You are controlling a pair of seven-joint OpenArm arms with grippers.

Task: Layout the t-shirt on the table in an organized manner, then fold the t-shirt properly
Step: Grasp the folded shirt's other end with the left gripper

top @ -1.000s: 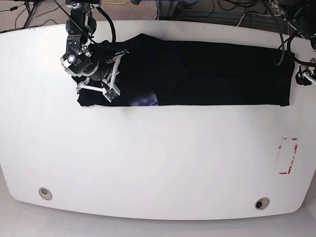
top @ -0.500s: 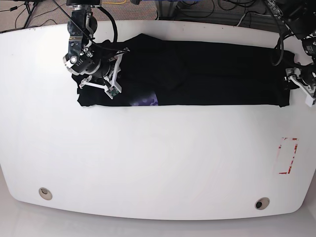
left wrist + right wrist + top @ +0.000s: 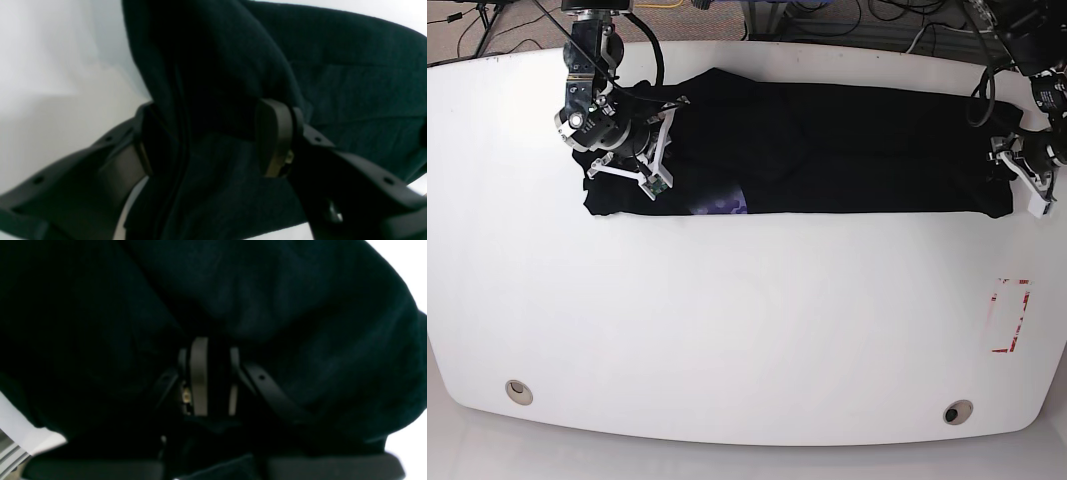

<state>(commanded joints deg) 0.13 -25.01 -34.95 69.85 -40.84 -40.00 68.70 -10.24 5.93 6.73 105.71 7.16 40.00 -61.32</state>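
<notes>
Two grippers engage opposite ends of the black t-shirt (image 3: 827, 150), which lies as a long folded band across the upper part of the white table (image 3: 727, 320) in the base view. The right gripper (image 3: 632, 150), at the upper left of that frame, sits over the shirt's left end; its wrist view shows both fingers (image 3: 199, 376) drawn close together with dark cloth (image 3: 267, 300) pinched between them. The left gripper (image 3: 1010, 165), at the upper right, meets the shirt's right edge; its wrist view shows the pads (image 3: 272, 138) spread apart on either side of a raised fold of fabric (image 3: 217, 83), not yet clamped. A purple patch of print (image 3: 724, 205) peeks out along the lower hem. The red tape rectangle (image 3: 1010, 316) lies at the right, and two grommet holes (image 3: 519, 391) lie near the bottom edge.
</notes>
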